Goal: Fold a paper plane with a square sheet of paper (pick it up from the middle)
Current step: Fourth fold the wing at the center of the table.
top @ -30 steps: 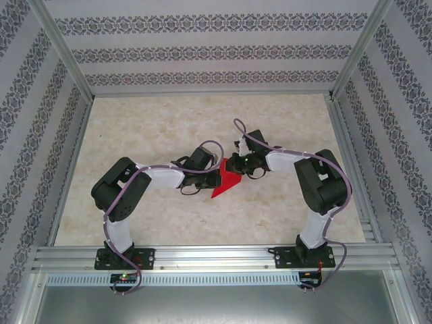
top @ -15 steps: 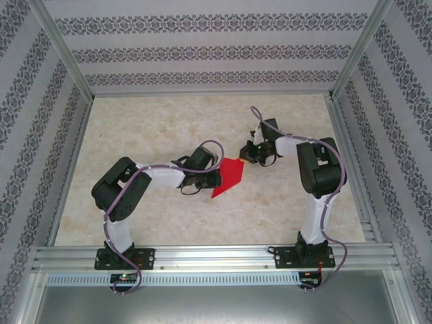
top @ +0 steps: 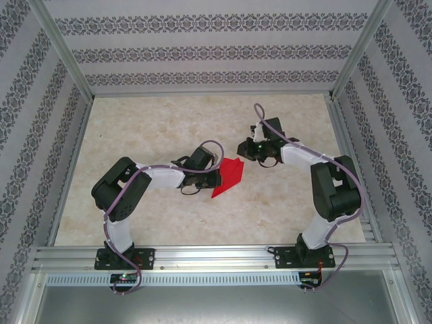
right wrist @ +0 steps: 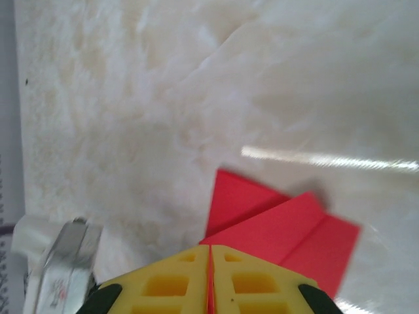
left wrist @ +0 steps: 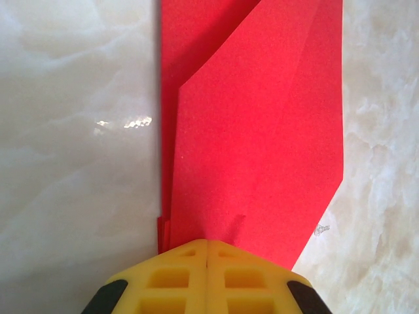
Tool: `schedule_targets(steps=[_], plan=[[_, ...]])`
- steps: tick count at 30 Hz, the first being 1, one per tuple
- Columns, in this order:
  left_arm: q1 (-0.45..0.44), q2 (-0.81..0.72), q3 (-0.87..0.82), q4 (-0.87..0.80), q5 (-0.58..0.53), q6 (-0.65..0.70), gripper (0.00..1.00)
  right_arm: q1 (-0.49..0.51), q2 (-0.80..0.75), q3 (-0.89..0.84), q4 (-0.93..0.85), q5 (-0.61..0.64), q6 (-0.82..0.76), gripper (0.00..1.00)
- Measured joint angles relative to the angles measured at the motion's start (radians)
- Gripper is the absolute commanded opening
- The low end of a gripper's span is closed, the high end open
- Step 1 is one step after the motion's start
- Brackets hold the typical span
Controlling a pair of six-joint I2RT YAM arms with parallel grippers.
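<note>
My left gripper is closed tight on the near end of the folded red paper, which lies flat on the table, centre. Risk: any drag here shifts the layers and spoils the crease. My right gripper, pinched shut and empty, hovers near the paper's far edge. If it descends closed, the tips may snag a flap.

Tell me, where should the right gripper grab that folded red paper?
Probably the free corner nearest the right gripper, approached from that side: the folded red paper is thin, and the left gripper pinches its opposite edge.
</note>
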Motion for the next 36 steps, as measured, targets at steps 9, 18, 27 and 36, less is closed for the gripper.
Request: schedule_targets(steps=[9, 18, 27, 36], plan=[[0.0, -0.005, -0.018, 0.03, 0.001, 0.0, 0.0, 0.133, 0.106, -0.044, 0.042, -0.012, 0.06, 0.01], [0.0, -0.014, -0.026, 0.045, 0.009, 0.007, 0.02, 0.136, 0.174, -0.038, 0.048, -0.012, 0.065, 0.01], [0.0, -0.055, -0.026, 0.066, 0.081, 0.01, 0.18, 0.136, 0.177, -0.037, 0.048, -0.016, 0.051, 0.01], [0.0, -0.04, -0.042, 0.064, 0.114, -0.008, 0.17, 0.13, 0.192, -0.022, 0.043, -0.031, 0.047, 0.01]])
